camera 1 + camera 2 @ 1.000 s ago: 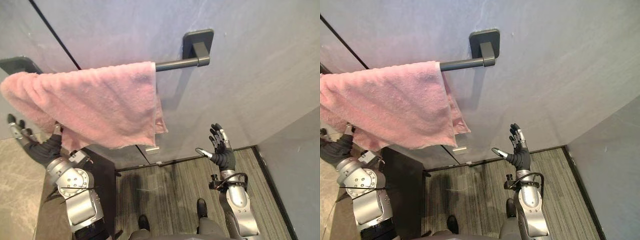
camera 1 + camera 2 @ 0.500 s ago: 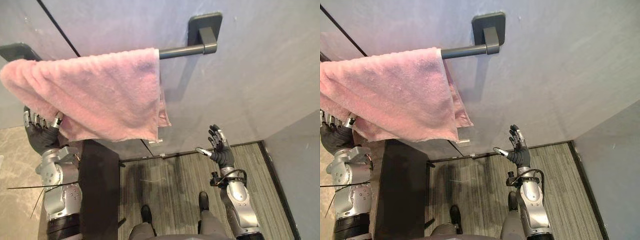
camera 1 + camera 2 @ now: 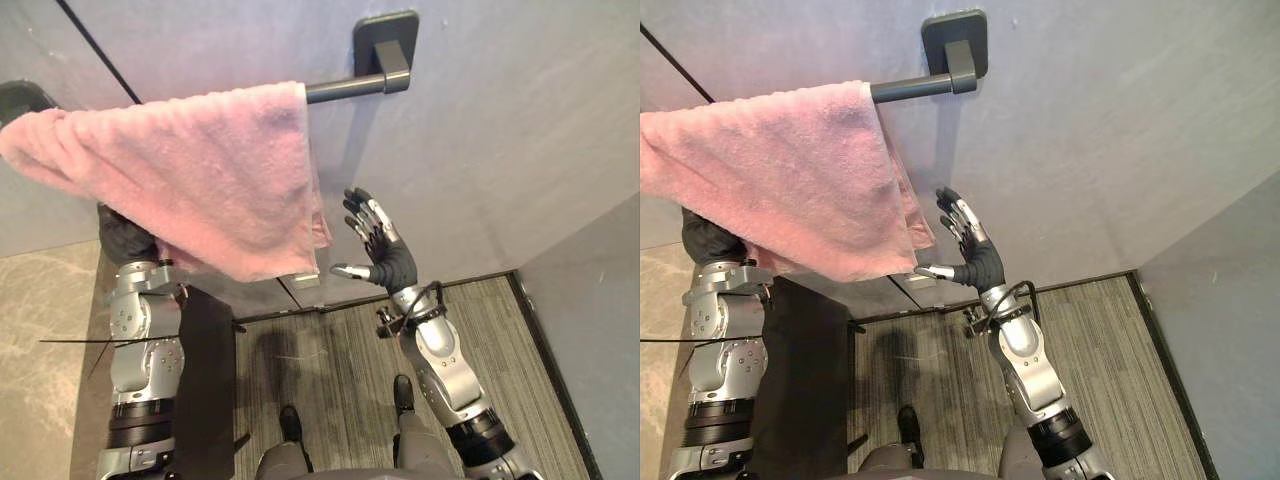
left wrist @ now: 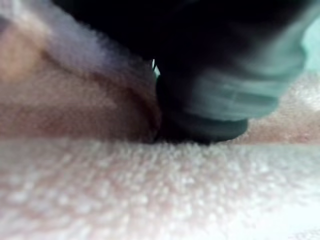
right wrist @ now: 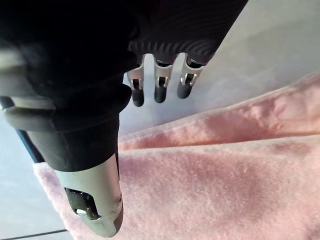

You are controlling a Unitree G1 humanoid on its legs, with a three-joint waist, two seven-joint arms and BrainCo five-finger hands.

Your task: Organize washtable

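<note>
the pink towel [image 3: 190, 170] hangs over the dark towel bar [image 3: 350, 88] on the grey wall [image 3: 500, 120], with its side edge just beside the right hand [image 3: 385, 262]. the right hand is raised with fingers straight and spread apart, thumb held out, holding nothing; contact between thumb tip and towel cannot be determined. the left hand [image 3: 125, 237] sits behind the towel's lower edge, away from the right hand, covered by cloth, so whether it is apart or clamped cannot be told.
</note>
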